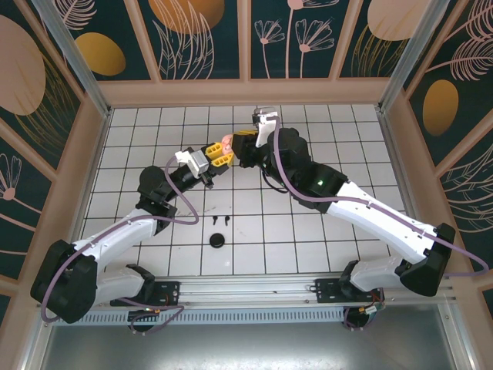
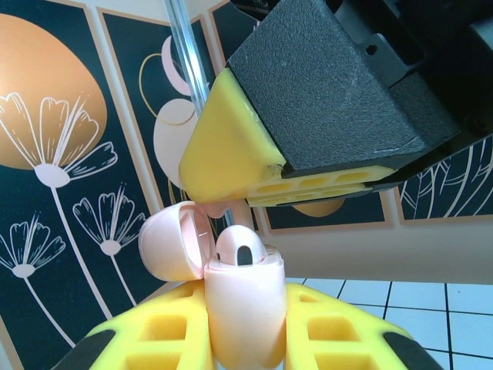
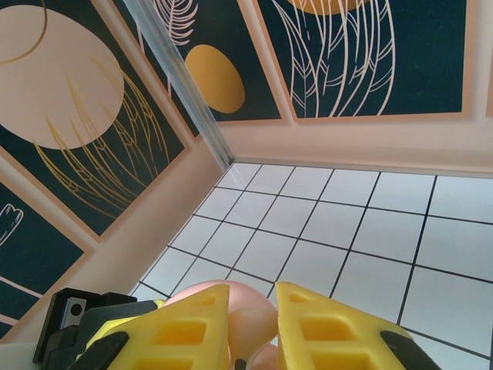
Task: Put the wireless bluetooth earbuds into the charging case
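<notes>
Your top cam looks down on the whole surface (image 1: 308, 223) from behind; both wrist cams hug the same pink case (image 2: 243, 301) up close.

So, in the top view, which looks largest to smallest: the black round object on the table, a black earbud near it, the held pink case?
1. black round object
2. pink case: this rank is unsure, since it is mostly hidden and raised nearer the camera
3. black earbud, clearly the smallest

Pale pink charging case (image 2: 243, 324), yellow-fingered left tool (image 2: 246, 297), white black-gridded table (image 1: 354, 139).
</notes>
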